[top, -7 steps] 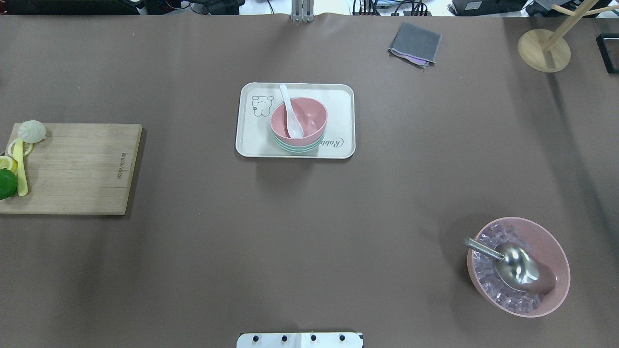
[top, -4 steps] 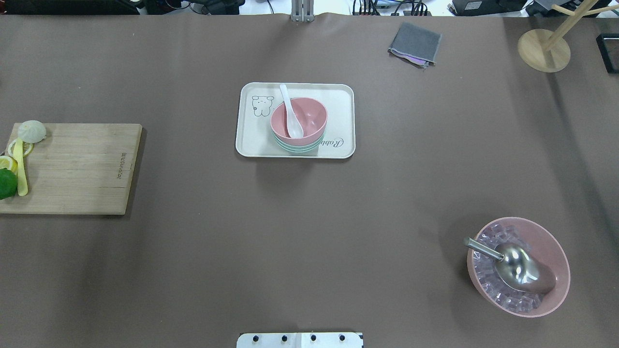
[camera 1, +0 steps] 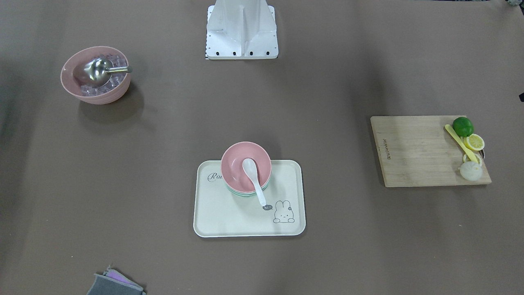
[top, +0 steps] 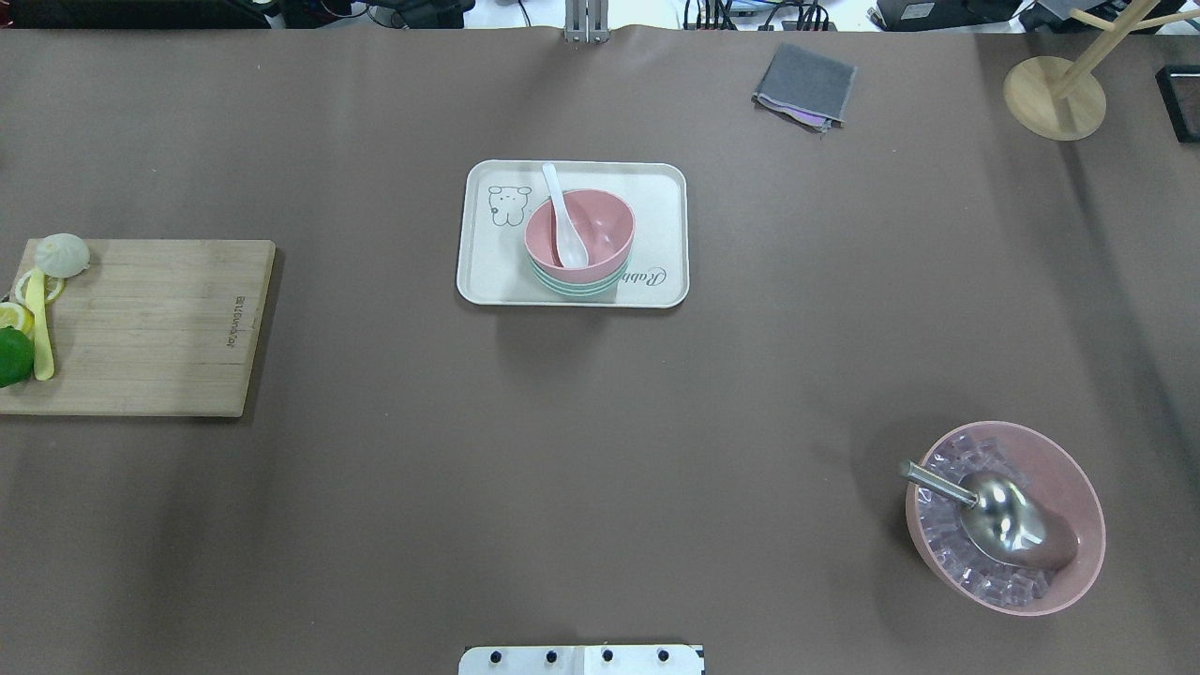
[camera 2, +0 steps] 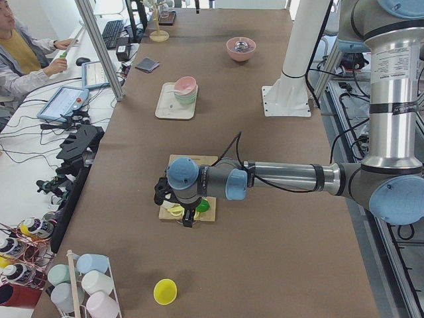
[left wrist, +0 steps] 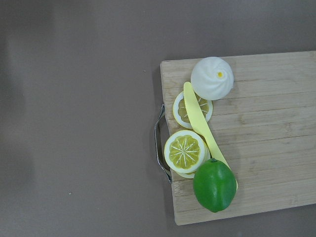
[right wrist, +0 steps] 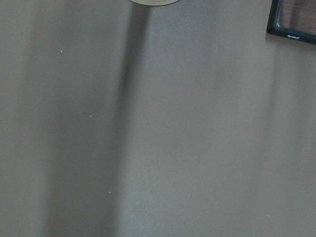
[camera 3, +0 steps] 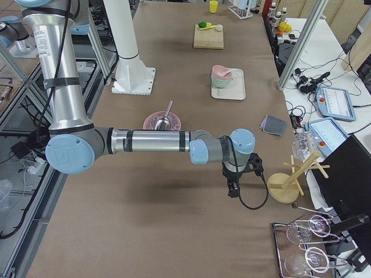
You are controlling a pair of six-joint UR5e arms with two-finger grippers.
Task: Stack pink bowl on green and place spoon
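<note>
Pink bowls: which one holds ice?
The big pink bowl off the tray, with ice cubes and a metal scoop. The small pink bowl on the tray holds only a white spoon.

Pink bowl [camera 3: 221, 70] sits stacked on green bowl [camera 3: 221, 83] on tray [camera 3: 237, 91], with spoon [camera 3: 229, 72] inside. Right end effector [camera 3: 233, 190] hangs above bench [camera 3: 168, 197], well nearer than tray; it is empty, but whether it is open or closed cannot be judged.

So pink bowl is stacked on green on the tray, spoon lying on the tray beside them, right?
No: the spoon sits in the pink bowl, handle over its rim, per the overhead exterior view. Pink is stacked on the green bowl on the tray.
</note>
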